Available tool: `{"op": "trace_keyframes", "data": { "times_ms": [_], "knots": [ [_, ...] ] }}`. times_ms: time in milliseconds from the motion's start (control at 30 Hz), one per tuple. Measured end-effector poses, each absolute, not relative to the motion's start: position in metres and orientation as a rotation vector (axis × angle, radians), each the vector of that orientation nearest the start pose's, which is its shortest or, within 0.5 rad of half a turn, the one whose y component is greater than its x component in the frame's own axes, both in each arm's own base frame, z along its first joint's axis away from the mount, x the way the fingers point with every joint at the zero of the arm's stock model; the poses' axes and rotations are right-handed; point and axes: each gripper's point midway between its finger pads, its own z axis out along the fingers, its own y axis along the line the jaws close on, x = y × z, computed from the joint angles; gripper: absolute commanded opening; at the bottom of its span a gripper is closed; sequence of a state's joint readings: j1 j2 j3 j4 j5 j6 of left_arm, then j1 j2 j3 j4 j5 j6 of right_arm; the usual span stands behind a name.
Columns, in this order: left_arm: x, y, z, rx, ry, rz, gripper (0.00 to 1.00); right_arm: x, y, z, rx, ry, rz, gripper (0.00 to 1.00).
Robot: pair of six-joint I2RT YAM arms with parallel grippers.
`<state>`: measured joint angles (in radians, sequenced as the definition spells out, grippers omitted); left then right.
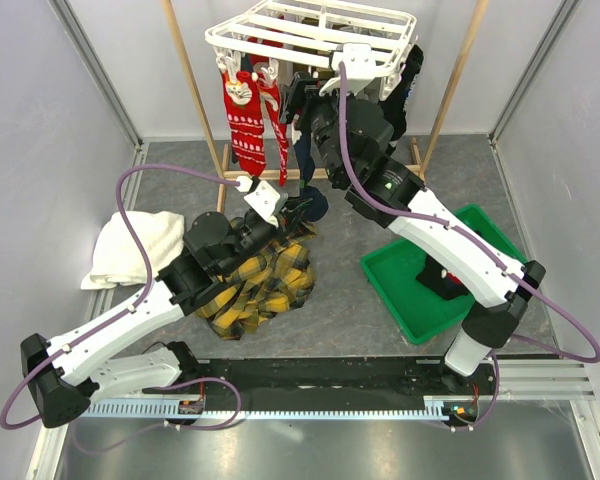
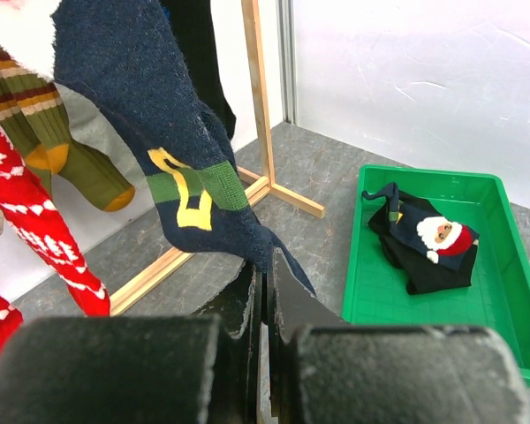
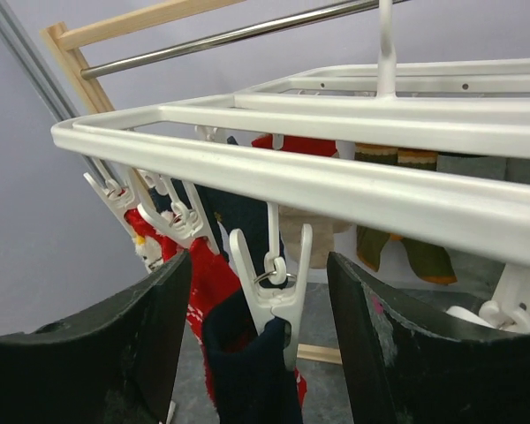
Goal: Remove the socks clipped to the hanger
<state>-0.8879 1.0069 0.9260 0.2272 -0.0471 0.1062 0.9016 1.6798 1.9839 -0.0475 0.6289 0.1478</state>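
The white slatted hanger (image 1: pixel 310 35) hangs at the back, with red patterned socks (image 1: pixel 246 120) and a navy sock (image 1: pixel 305 150) clipped to it. My left gripper (image 1: pixel 288 208) is shut on the navy sock's toe; the left wrist view shows the shut jaws (image 2: pixel 267 272) pinching the toe below the sock's green-and-yellow band (image 2: pixel 190 190). My right gripper (image 1: pixel 298 100) is up under the hanger. In the right wrist view it is open (image 3: pixel 258 269), its fingers either side of the white clip (image 3: pixel 278 305) that holds the navy sock's cuff (image 3: pixel 247 371) below the hanger's rail (image 3: pixel 336 181).
A green tray (image 1: pixel 410 300) at the right holds a navy Santa sock (image 2: pixel 428 237). A yellow-black plaid cloth (image 1: pixel 255 285) and a white towel (image 1: pixel 130 245) lie at the left. The wooden pole frame (image 1: pixel 195 90) stands around the hanger. Olive socks (image 2: pixel 79 168) hang behind.
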Motion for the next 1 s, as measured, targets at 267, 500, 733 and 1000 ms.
{"op": "trace_keyframes", "data": {
  "times_ms": [267, 500, 733, 1000],
  "knots": [
    [0.250, -0.287, 0.372, 0.658, 1.295, -0.610, 0.02, 0.382, 0.318, 0.528, 0.047, 1.365, 0.440, 0.60],
    [0.249, -0.288, 0.372, 0.660, 1.294, -0.612, 0.02, 0.384, 0.314, 0.530, 0.069, 1.352, 0.426, 0.22],
    [0.249, -0.288, 0.372, 0.662, 1.294, -0.613, 0.02, 0.384, 0.312, 0.538, 0.087, 1.323, 0.431, 0.00],
    [0.249, -0.288, 0.372, 0.663, 1.294, -0.613, 0.02, 0.387, 0.315, 0.530, 0.083, 1.326, 0.427, 0.55]
  ]
}}
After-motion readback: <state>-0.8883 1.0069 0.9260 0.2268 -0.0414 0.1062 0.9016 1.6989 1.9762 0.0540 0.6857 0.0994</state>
